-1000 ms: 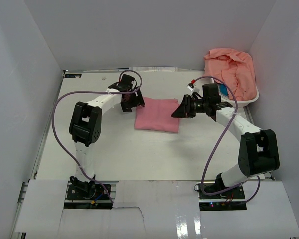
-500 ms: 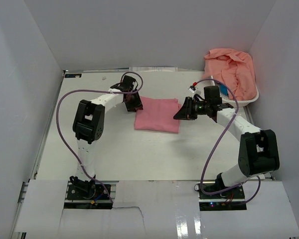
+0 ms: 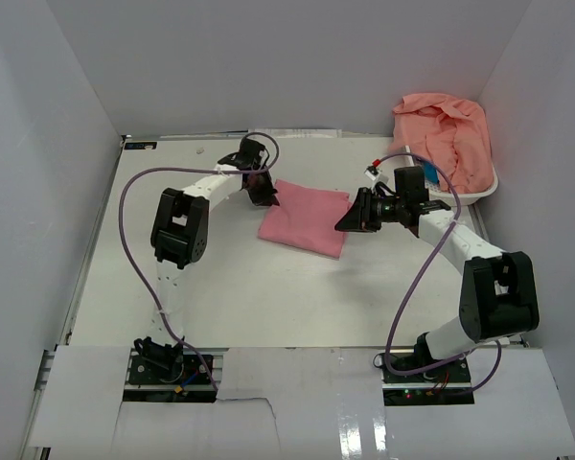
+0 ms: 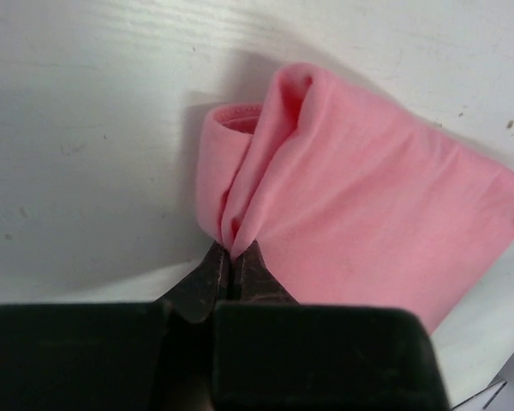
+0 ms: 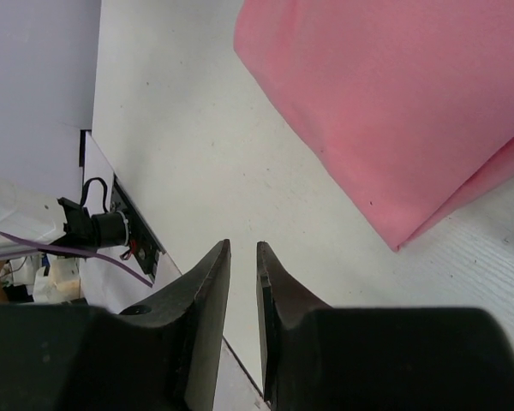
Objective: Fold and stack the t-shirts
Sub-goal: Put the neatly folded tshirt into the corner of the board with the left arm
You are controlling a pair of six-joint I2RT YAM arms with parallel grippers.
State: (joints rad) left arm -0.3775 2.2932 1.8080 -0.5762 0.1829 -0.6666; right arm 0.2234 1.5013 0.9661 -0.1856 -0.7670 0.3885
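**One shirt folded, a heap left to do**

Nearest the arm bases, the table (image 3: 268, 297) shows bare white across the lower half of the top view. At mid-frame lies one folded t-shirt (image 3: 305, 218), a rose-pink rectangle, flat and slightly askew. The left gripper (image 4: 234, 259) is pinched tight on the shirt's left edge. Its wrist view shows the cloth bunched into a ridge right at the fingertips, with the rest spreading away toward the right of the frame. The right gripper (image 5: 242, 248) hangs just beside the shirt's right edge, its jaws a narrow slit apart with nothing between them. In its wrist view the shirt fills the upper right, clear of the fingertips. Farthest off, in the upper-right corner, a crumpled salmon pile of t-shirts (image 3: 446, 129) overflows the white basket (image 3: 484, 192). I judge the job to be at an early stage: one shirt is folded, no stack is begun, and several remain unfolded.
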